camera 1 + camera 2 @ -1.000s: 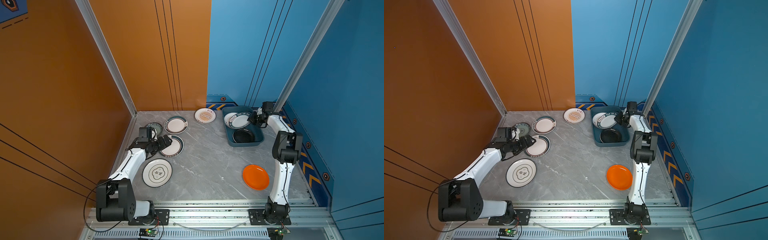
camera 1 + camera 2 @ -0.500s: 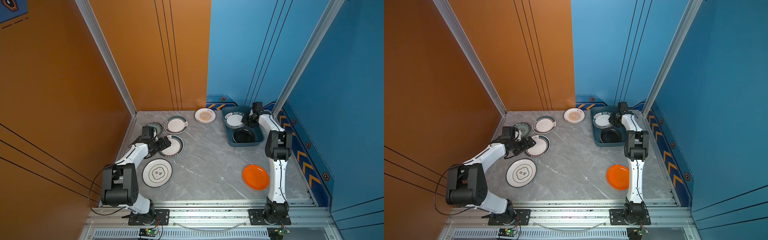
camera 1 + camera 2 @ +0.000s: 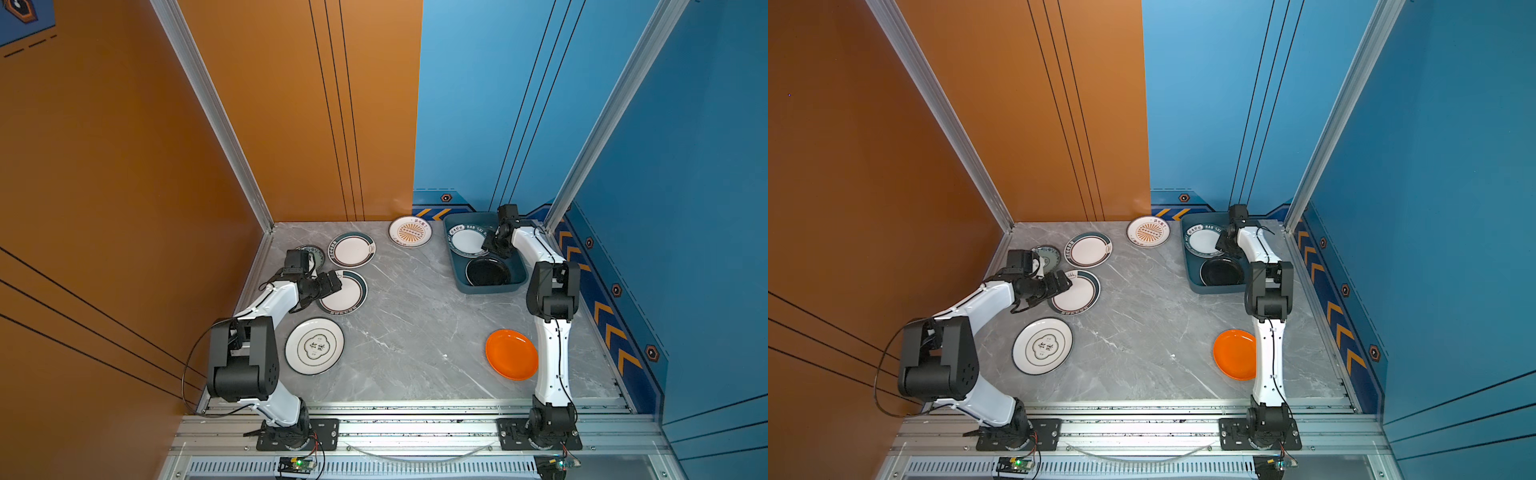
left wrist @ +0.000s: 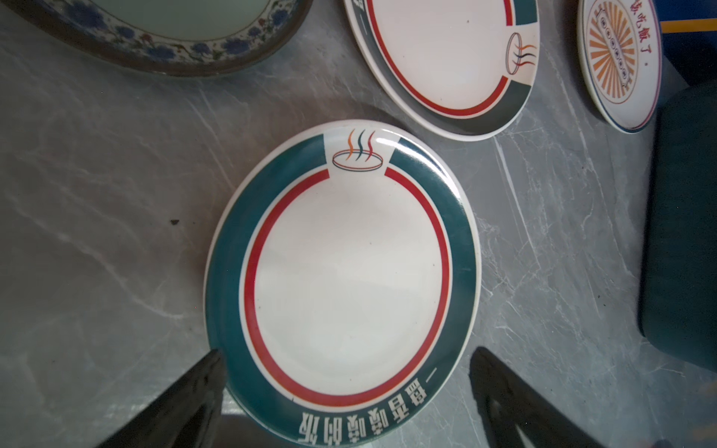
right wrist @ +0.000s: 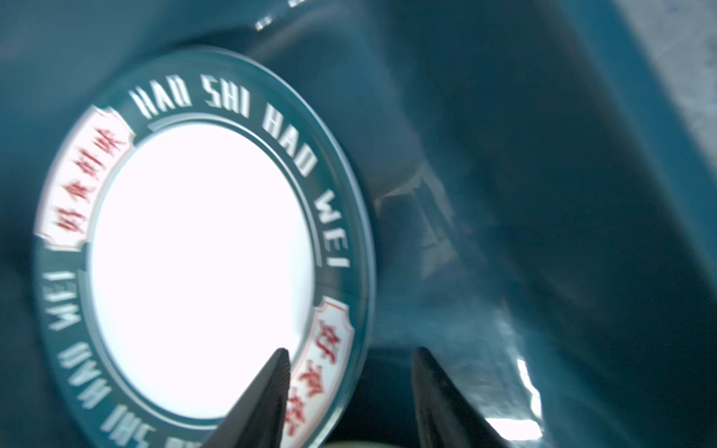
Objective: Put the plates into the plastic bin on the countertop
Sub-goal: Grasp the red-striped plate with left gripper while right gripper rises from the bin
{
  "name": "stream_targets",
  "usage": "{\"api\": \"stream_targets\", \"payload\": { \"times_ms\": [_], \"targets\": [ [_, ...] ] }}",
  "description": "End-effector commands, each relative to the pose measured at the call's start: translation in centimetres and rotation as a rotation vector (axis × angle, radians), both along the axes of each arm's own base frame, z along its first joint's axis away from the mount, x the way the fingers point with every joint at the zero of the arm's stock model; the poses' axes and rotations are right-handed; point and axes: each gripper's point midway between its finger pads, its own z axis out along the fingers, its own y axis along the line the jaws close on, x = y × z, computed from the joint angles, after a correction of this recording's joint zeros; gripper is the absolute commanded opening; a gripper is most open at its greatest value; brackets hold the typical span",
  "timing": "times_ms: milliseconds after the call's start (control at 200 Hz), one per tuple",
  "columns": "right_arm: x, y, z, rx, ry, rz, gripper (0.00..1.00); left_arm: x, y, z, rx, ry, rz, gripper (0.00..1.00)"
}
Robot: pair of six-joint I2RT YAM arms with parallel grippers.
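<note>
On the grey marble-patterned countertop (image 3: 415,332), a plain round orange plate (image 3: 511,354) lies nearest, well short of the near end of the dark teal-blue rectangular plastic bin (image 3: 459,274). Far to the left of the bin, and also nearer than it, sits a cream round plate with a dark ring and a central emblem (image 3: 314,345).

Level with the bin's near end and well to its left lies a white round plate with a dark green rim and a red inner ring (image 3: 347,293). The left gripper (image 4: 348,351) is over this plate's edge, spread wide, with one fingertip at the rim and the other beyond it. It holds nothing.

Farther back, left of the bin's far half, a second white plate with a green rim (image 3: 352,249) lies flat. Beyond it from the bin is a teal floral-patterned plate (image 4: 174,50). A white plate with an orange sunburst (image 3: 410,231) lies just left of the bin's far corner.

In the bin's near half is a black round plate (image 3: 487,271). In the far half is a white plate with a lettered dark green rim (image 5: 201,263). The right gripper (image 5: 352,350) is partly spread astride that rim, with a gap showing on the outer side.
</note>
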Motion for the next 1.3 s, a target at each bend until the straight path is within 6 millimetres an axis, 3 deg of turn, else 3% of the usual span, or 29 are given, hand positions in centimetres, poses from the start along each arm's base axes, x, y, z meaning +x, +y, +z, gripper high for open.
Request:
{"api": "stream_targets", "payload": {
  "times_ms": [0,210,245,265,451,471,691,716,841,1026,1182,1292],
  "targets": [
    [-0.8,-0.5,7.8,-0.122,-0.086,0.024,0.55,1.1,1.0,0.4,0.048,-0.010,0.000,0.99],
    [-3.1,0.6,14.4,-0.119,-0.185,0.050,0.55,1.5,2.1,-0.9,0.044,0.007,0.024,0.97],
    [-3.7,0.9,14.7,-0.112,-0.191,0.055,0.55,1.6,2.3,-1.2,0.033,0.006,0.031,0.96],
    [-4.3,1.2,16.3,-0.102,-0.225,0.062,0.55,1.7,2.4,-1.3,0.027,0.004,0.035,0.96],
    [-7.6,3.4,19.1,-0.029,-0.308,0.116,0.54,2.4,2.6,-2.8,-0.045,0.009,0.052,0.92],
    [-8.2,3.7,18.3,-0.021,-0.291,0.123,0.54,2.4,2.5,-3.0,-0.046,0.010,0.051,0.91],
    [-11.4,4.8,19.4,0.037,-0.331,0.149,0.53,2.6,2.2,-5.2,-0.072,0.059,0.046,0.88],
    [-11.6,4.8,19.5,0.042,-0.336,0.151,0.53,2.6,2.1,-5.4,-0.081,0.060,0.044,0.82],
    [-12.6,5.1,19.4,0.062,-0.346,0.152,0.52,3.2,1.5,-6.0,-0.126,0.044,0.039,0.72],
    [-13.2,5.6,18.5,0.086,-0.329,0.165,0.52,3.5,0.7,-6.3,-0.191,0.024,0.027,0.45],
    [-13.6,6.7,17.6,0.138,-0.321,0.185,0.52,2.9,-0.1,-7.1,-0.245,0.023,0.022,0.36],
    [-14.4,8.9,16.7,0.216,-0.309,0.252,0.51,2.9,-0.6,-7.3,-0.273,0.019,0.010,0.29]
  ]
}}
